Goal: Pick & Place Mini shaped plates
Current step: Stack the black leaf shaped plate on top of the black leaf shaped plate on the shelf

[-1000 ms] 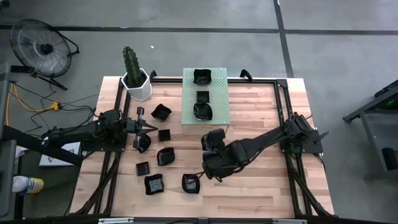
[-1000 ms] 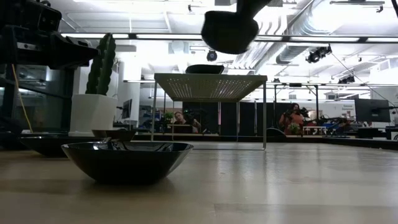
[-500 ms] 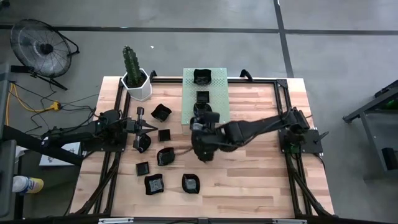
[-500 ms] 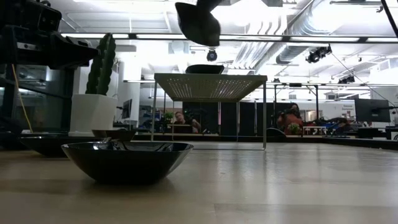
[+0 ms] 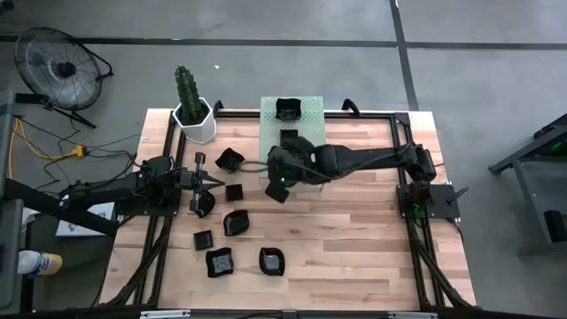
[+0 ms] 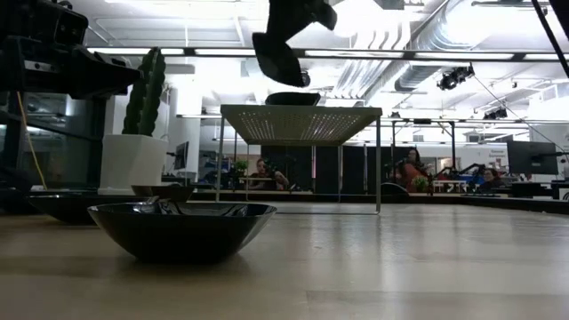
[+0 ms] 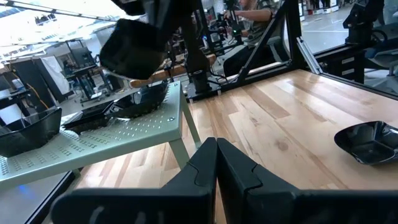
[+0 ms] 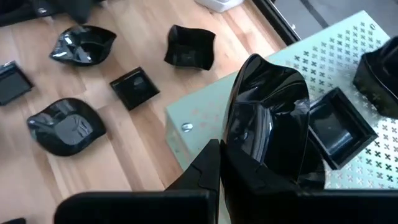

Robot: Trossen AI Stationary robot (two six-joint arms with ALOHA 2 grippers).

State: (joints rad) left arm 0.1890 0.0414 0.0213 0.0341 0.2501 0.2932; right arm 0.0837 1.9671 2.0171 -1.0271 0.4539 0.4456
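High view: the right arm stretches from its base at the table's (image 5: 372,239) right side across to the pale green block (image 5: 314,146), its right gripper (image 5: 276,188) over the block's near-left corner. The left arm lies low along the left side, its left gripper (image 5: 213,181) pointing at the plates on the wood. Those plates (image 5: 236,221) lie scattered left of and below the block; three more sit on the block. A cactus pot (image 5: 196,121) stands at the far-left corner, a fan (image 5: 55,64) on the floor beyond.

Low view: the right gripper hangs high with a held plate (image 6: 276,55) tilted under it, above the block's top. A black bowl (image 6: 182,228) sits close on the wood; people sit far back in the room.

Left wrist view: the left gripper's (image 7: 216,163) fingers are pressed together, holding nothing, aimed past the block's leg.

Right wrist view: the right gripper (image 8: 221,163) is clamped on the rim of the held plate (image 8: 267,118), which stands nearly upright over the block's corner, beside a square plate (image 8: 339,127) on the block.
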